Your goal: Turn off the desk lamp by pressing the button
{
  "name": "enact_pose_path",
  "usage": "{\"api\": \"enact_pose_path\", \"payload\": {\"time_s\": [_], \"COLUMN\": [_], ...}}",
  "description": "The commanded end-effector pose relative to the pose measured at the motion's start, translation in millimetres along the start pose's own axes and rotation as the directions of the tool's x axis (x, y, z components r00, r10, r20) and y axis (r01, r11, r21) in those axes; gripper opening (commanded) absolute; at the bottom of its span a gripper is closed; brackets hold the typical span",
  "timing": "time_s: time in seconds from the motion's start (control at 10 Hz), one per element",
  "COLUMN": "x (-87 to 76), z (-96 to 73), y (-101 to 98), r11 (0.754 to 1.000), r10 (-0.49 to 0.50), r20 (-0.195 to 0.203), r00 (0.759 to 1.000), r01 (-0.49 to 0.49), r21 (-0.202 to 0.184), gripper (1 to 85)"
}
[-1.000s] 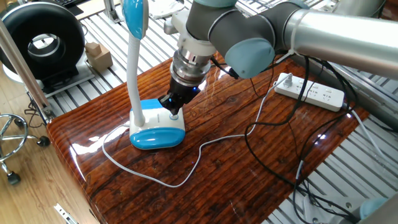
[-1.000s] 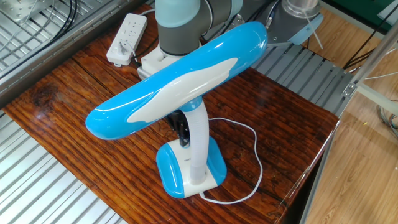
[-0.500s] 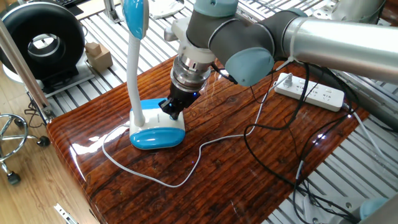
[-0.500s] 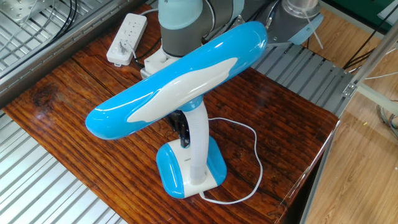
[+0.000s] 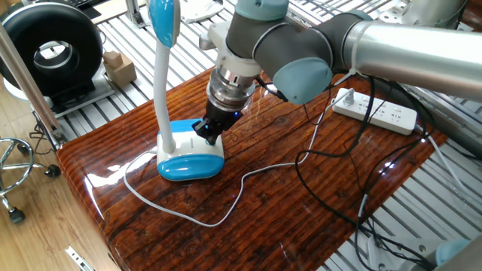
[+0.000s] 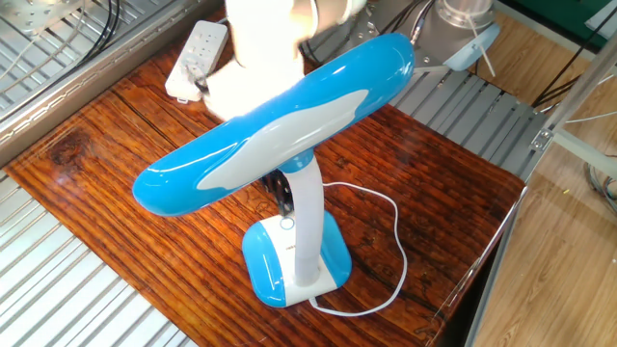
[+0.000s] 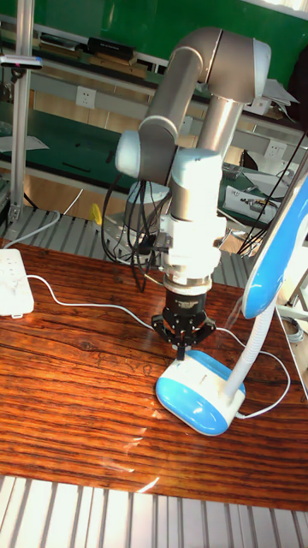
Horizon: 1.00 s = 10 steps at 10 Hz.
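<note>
Desk lamp [image 5: 175, 143] stands on the left part of the wooden table [image 5: 301, 203]: blue-rimmed base, white neck rising from the base's left side, head out of frame above. White cord [image 5: 226, 203] runs off the base in a loop across the wood.

Gripper [image 5: 208, 129] sits over the right rear of the base's white top, fingertips down at or just above the surface. The button is hidden under the fingers in this view; in the other fixed view a small round mark [image 6: 286, 225] shows on the base top beside the neck, probably the button. Contact cannot be confirmed. Tall fixed view: gripper [image 7: 181, 345] points straight down, tips drawn to a narrow point; any gap between them is not resolvable, so finger state cannot be told.

Judgement, step in hand: the press. Do it vertically, short stroke, tip centred on the button. A light base may tip or slide if pushed off-axis. Keep clear of the neck.

Power strip [image 5: 375, 111] lies well apart at far right, not involved.
</note>
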State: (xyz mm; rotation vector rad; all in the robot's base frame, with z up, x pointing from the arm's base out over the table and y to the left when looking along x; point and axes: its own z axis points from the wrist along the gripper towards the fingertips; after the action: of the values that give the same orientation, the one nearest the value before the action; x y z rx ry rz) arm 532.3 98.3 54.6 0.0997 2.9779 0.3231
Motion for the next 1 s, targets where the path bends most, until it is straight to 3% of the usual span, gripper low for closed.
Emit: {"api": "enact_pose_path", "payload": {"time_s": [0.0,0.1,0.2,0.5,0.9], "x": [-2.0,-5.3,-7.5,-4.7,-19.5], "z": [-31.9,-34.0,-34.8,-35.1,-33.1], "y": [-25.5,-38.3,-43.8,-49.8,-52.2], "r11": [0.999,0.994,0.992,0.989,0.978], "r10": [-0.045,-0.079,-0.088,-0.095,-0.162], "r20": [-0.002,0.007,0.013,-0.001,0.031], "r00": [0.999,0.997,0.996,0.995,0.986], "r01": [0.046,0.079,0.086,0.094,0.157], "r21": [0.022,0.069,0.091,0.113,0.136], "gripper": [1.3,1.3,1.3,1.3,1.3]}}
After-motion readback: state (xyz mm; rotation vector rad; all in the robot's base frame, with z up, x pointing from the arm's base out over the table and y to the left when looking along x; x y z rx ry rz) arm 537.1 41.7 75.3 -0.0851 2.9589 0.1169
